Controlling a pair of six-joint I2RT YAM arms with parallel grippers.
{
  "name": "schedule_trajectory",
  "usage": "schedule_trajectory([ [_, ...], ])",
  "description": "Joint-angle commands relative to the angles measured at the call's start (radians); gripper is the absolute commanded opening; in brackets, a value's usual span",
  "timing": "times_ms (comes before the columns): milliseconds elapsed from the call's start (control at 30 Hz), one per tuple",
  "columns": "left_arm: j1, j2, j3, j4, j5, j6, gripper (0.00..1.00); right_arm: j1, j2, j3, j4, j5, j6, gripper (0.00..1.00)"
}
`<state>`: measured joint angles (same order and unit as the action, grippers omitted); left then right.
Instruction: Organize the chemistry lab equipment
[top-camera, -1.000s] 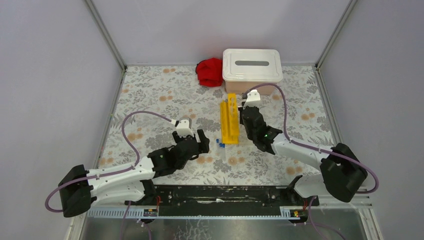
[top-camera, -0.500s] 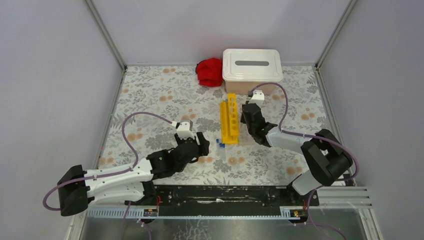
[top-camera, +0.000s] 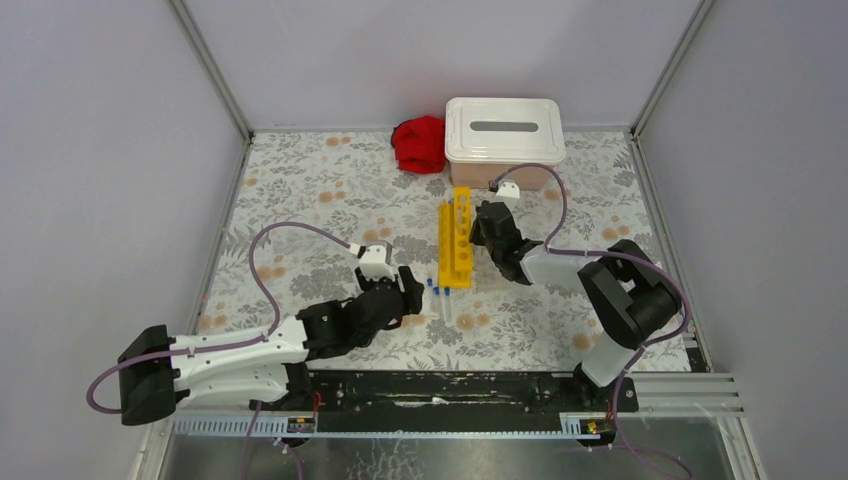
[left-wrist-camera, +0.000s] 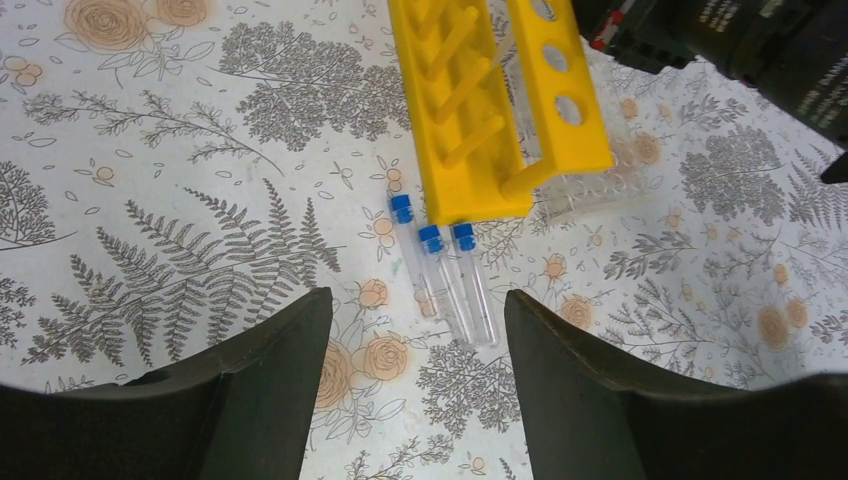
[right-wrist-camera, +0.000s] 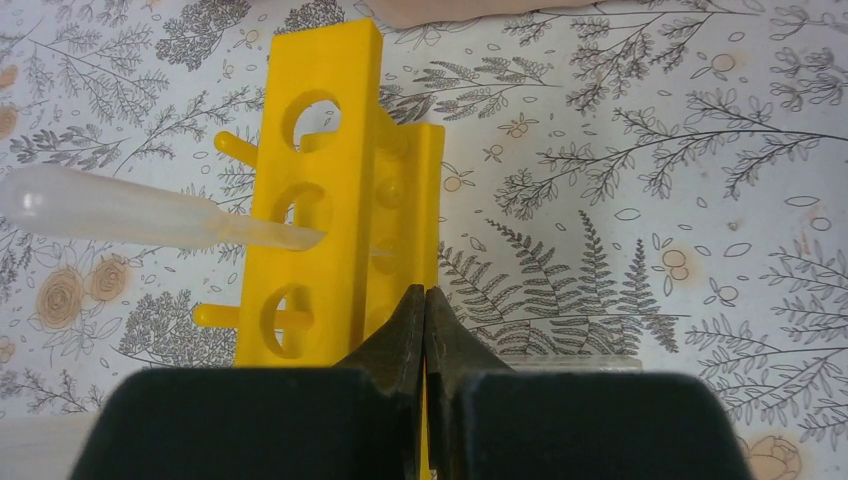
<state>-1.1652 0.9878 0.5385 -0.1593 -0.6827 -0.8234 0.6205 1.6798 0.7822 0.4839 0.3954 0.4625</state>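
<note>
From above, the yellow rack (top-camera: 455, 240) lies mid-desk (top-camera: 330, 200), running away from you. The pinkish bin (top-camera: 505, 150) is just past its far end, and a red cloth (top-camera: 420, 143) lies beside that. Three blue-capped tubes (top-camera: 441, 303) lie loose at the rack's near end. Your left hand (top-camera: 408, 290) is just to their left, and your right hand (top-camera: 478, 228) is tight against the rack's right flank. You have open floral surface on the left and near sides; the rack is the wall to mind. In the left wrist view your fingers stand wide and hold nothing. The tubes lie side by side between them, caps toward the rack, so close they may be touching. I'd take an outer tube: come straight down and close across its body, not the cap, so the neighbours don't roll. The rack's corner sits just beyond the caps, so don't push forward. In the right wrist view the fingers are pinched fully together, with nothing visible between them. The tips are at the rack's lower rail, though I can't tell if they touch it. A clear dropper (right-wrist-camera: 130, 215) pokes through the middle hole from the left, so give it room.
</note>
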Motion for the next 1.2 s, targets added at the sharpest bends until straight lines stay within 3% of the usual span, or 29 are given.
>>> schedule_trajectory([
  [0, -0.019, -0.007, 0.039, -0.012, -0.056, 0.004, 0.71, -0.004, 0.026, 0.049, 0.057, -0.032, 0.051, 0.00],
  [1167, -0.063, -0.012, 0.055, -0.064, -0.121, -0.011, 0.70, 0.036, 0.270, 0.278, -0.035, -0.112, 0.059, 0.00],
])
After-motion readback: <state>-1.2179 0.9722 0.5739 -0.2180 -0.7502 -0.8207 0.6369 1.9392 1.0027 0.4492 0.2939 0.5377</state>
